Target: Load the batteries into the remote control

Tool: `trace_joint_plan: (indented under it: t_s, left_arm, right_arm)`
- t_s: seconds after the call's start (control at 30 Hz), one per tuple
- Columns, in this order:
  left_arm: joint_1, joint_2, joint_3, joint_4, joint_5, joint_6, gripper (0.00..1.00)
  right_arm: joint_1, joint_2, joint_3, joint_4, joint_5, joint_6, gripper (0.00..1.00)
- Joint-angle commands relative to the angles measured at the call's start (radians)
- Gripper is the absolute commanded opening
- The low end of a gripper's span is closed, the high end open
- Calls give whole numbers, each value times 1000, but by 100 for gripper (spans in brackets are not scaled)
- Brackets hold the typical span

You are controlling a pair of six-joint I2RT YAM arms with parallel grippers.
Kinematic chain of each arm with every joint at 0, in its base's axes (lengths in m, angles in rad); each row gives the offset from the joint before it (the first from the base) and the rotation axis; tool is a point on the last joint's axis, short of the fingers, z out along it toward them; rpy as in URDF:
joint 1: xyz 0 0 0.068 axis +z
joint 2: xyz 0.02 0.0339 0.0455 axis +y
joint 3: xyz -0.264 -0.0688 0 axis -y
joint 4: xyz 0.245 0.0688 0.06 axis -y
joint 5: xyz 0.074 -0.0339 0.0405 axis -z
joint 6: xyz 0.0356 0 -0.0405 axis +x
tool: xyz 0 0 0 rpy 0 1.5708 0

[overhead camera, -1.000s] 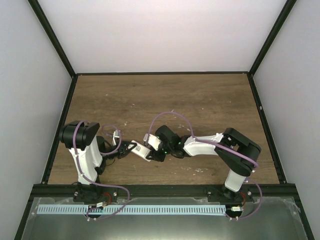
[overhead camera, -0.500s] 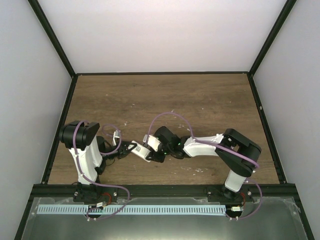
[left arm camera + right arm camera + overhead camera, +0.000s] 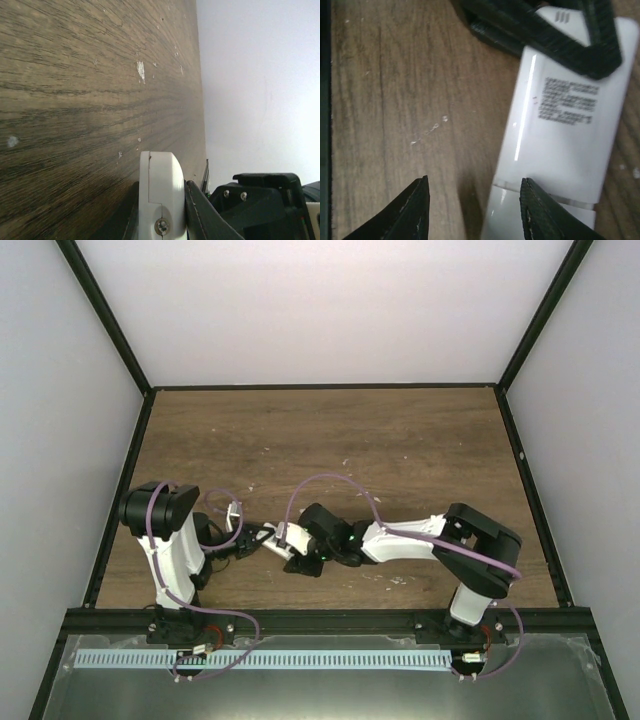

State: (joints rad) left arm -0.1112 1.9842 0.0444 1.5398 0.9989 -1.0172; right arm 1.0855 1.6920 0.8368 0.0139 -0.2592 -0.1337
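Observation:
The white remote control [image 3: 565, 140] lies low over the table with its printed back face up. It also shows edge-on in the left wrist view [image 3: 157, 175] and as a small white bar in the top view [image 3: 270, 537]. My left gripper [image 3: 250, 539] is shut on one end of it; its black fingers [image 3: 555, 37] cross the remote's far end. My right gripper [image 3: 475, 210] is open, one fingertip [image 3: 536, 212] over the remote's near end and the other over bare table. In the top view the right gripper [image 3: 292, 552] hovers at the remote's right end. The blue batteries are out of view.
The brown wooden table [image 3: 330, 440] has black frame rails and white walls around it. A metal strip [image 3: 320, 660] runs along the near edge behind the arm bases. Purple cables loop over both arms.
My right gripper has moved left and come in over the remote's right end, covering part of it in the top view. The left arm and the remote have stayed put.

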Motion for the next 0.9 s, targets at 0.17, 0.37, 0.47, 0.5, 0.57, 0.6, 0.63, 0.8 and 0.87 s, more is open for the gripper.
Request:
trace_joint_plan:
  t_s: [0.17, 0.37, 0.47, 0.5, 0.57, 0.6, 0.63, 0.8, 0.87]
  left_arm:
    - [-4, 12, 0, 64, -45, 51, 0]
    - [-4, 10, -2, 63, -45, 49, 0]
    - [-4, 5, -3, 63, -44, 48, 0]
    - [-3, 3, -3, 64, -45, 48, 0]
    - [-4, 0, -3, 64, -46, 48, 0]
    - [-4, -1, -4, 64, -45, 48, 0]
    - [-4, -2, -3, 63, -45, 47, 0]
    - [-4, -4, -5, 63, -46, 46, 0]
    - [-4, -4, -5, 64, -46, 46, 0]
  right_arm:
    - [29, -49, 12, -72, 16, 18, 43]
    - [26, -65, 14, -69, 68, 13, 43]
    - [15, -86, 8, -53, 73, 22, 43]
    - [9, -100, 2, -46, 74, 26, 43]
    - [-11, -122, -10, -35, 76, 41, 43]
    - [-28, -128, -14, -36, 78, 49, 42]
    - [-44, -128, -17, -42, 80, 58, 42]
    - [-90, -101, -22, -69, 99, 63, 37]
    - [-94, -86, -21, -69, 99, 63, 36]
